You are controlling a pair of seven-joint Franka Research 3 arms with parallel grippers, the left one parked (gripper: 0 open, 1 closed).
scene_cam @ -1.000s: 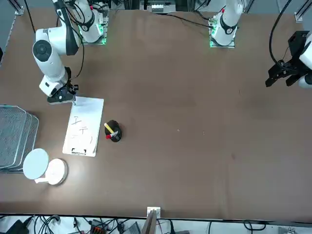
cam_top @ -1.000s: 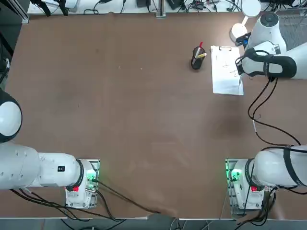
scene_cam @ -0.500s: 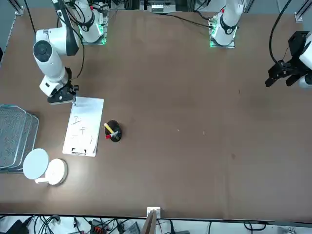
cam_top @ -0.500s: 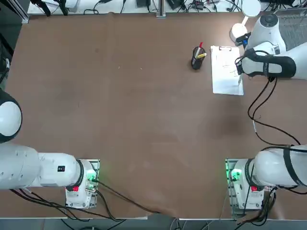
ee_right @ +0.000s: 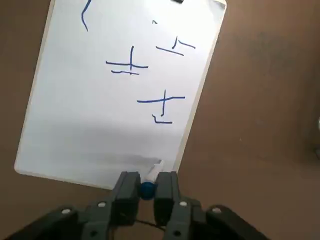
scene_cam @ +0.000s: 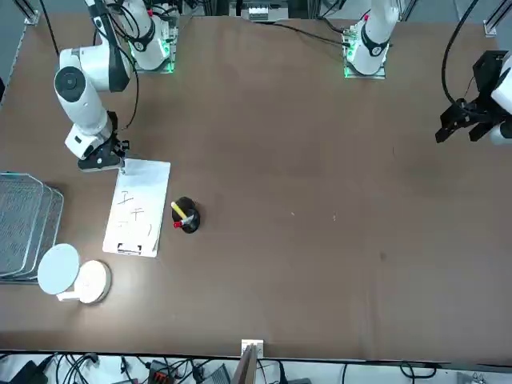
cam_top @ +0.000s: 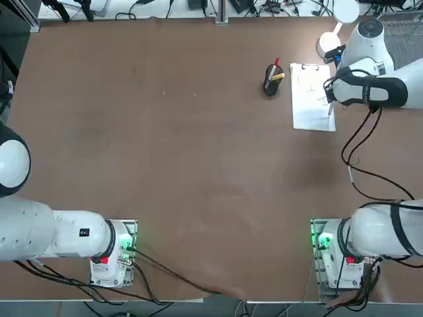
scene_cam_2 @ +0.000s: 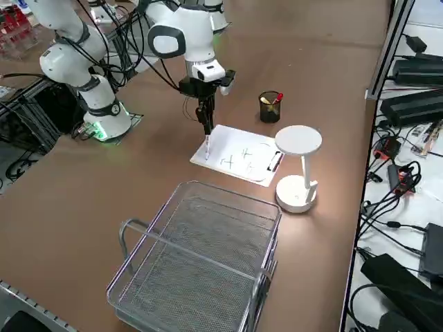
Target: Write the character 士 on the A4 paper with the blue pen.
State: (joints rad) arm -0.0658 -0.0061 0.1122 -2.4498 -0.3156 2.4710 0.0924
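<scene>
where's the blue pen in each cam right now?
Top view: thin blue pen under the right hand, at the white A4 paper's right edge.
Front view: pen at the paper's upper left corner.
Right side view: pen upright, tip on paper.
Right wrist view: pen between the fingers.
Shared landmark: the paper.

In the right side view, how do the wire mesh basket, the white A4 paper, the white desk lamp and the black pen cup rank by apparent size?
Largest to smallest:
1. Wire mesh basket, though it is nearest the camera.
2. White A4 paper.
3. White desk lamp, close to the paper in extent, so this order is unsure.
4. Black pen cup.
</scene>
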